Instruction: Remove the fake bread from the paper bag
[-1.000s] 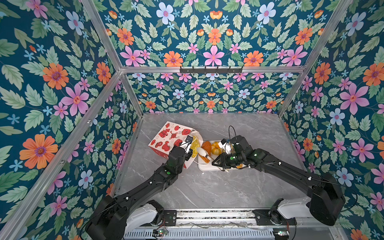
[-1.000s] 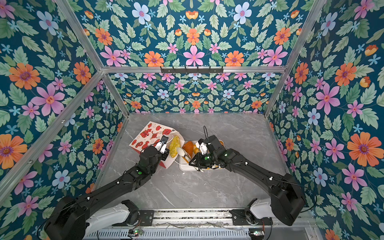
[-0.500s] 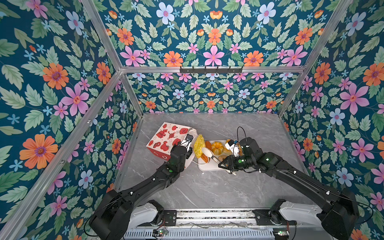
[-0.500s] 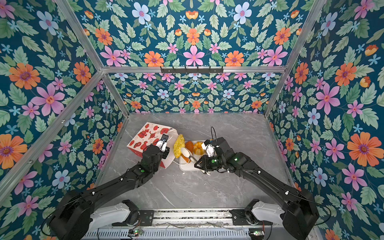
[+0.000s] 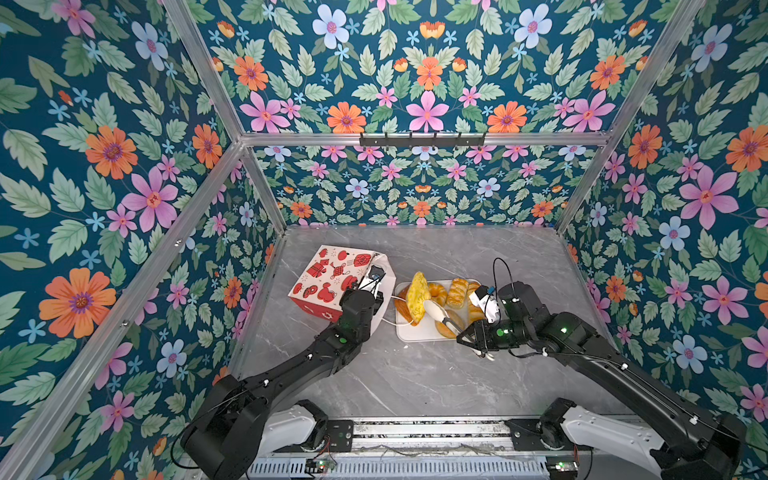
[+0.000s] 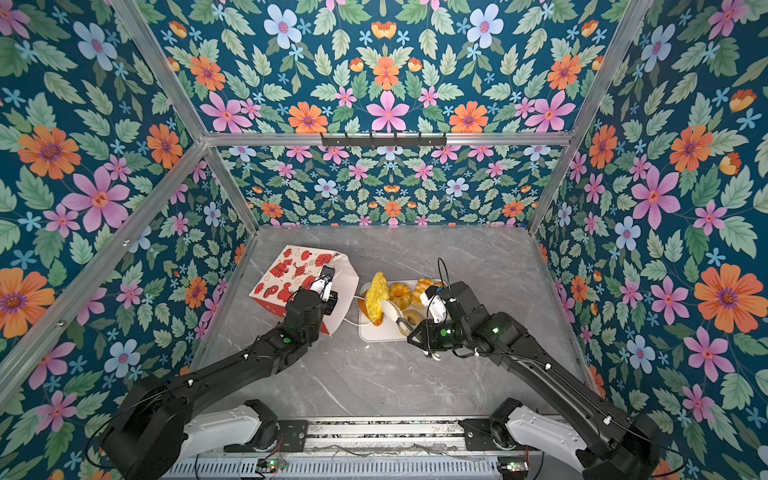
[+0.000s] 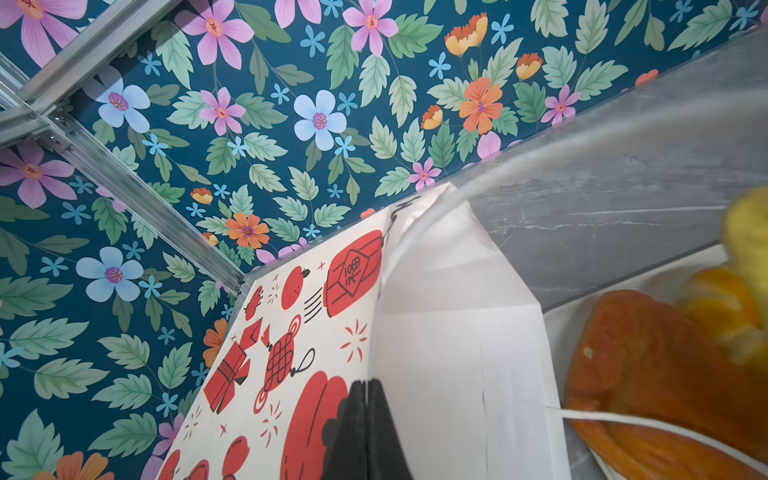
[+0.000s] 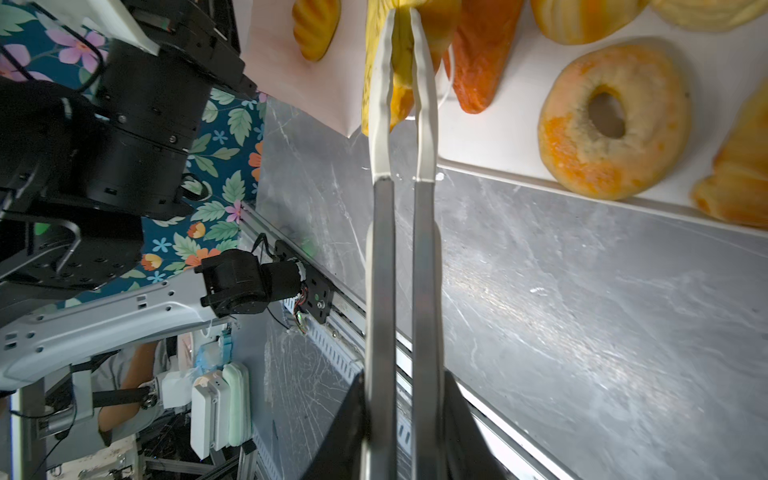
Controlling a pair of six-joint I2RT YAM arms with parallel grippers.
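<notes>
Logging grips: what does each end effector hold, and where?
Left end effector: paper bag, mouth edge. Right end effector: tongs, by their handles; they pinch yellow bread.

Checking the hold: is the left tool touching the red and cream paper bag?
Touching: in the left wrist view the left tool pinches the rim of the red and cream paper bag.

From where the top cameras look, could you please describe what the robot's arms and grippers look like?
Both the left arm and right arm are black tubes with rounded joints, green lights and white base housings. A white camera block and a thin black cable loop sit at the right wrist. The left gripper and right gripper are black and wedge-shaped.
</notes>
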